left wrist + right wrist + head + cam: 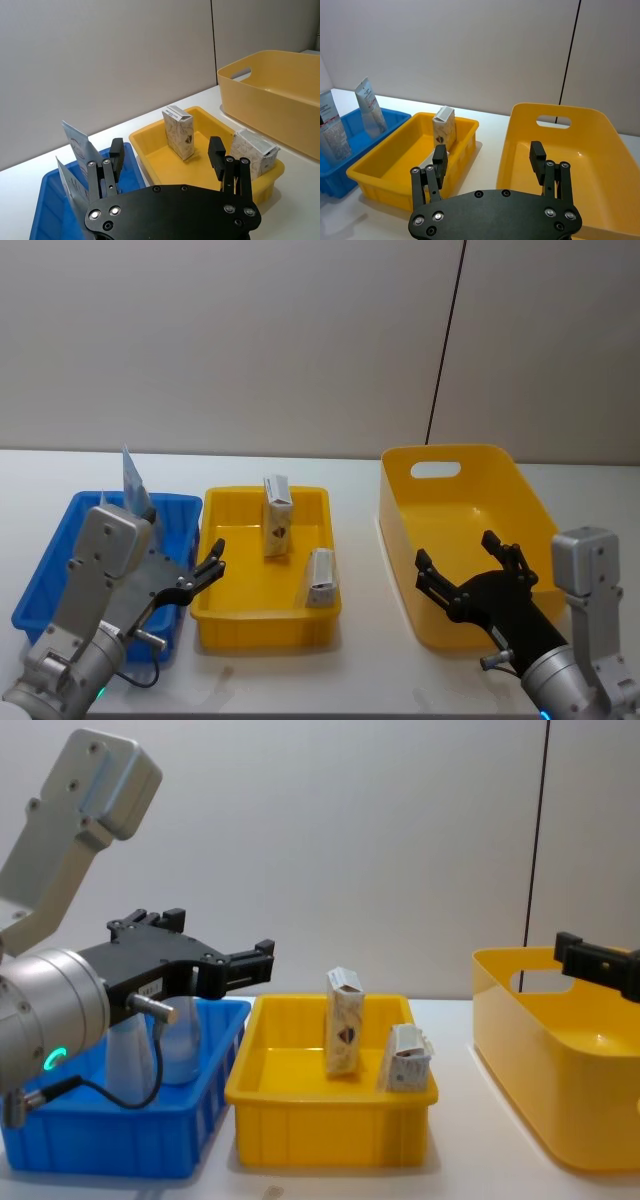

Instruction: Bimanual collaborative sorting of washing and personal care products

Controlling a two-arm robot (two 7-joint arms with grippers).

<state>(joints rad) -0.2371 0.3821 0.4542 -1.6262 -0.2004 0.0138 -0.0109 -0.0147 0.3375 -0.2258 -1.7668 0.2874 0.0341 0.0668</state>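
Two pale blue tubes stand crimped end up in the blue tray. In the yellow tray one whitish carton stands upright and a second carton leans near the right wall. My left gripper hovers open and empty above the seam between the two trays. The chest view shows the left gripper well above the rims. My right gripper is open and empty over the near left part of the large yellow tub.
The tub, with a handle slot in its far wall, has nothing in it. All three containers sit in a row on a white table with a bare strip along the front. A grey wall stands behind.
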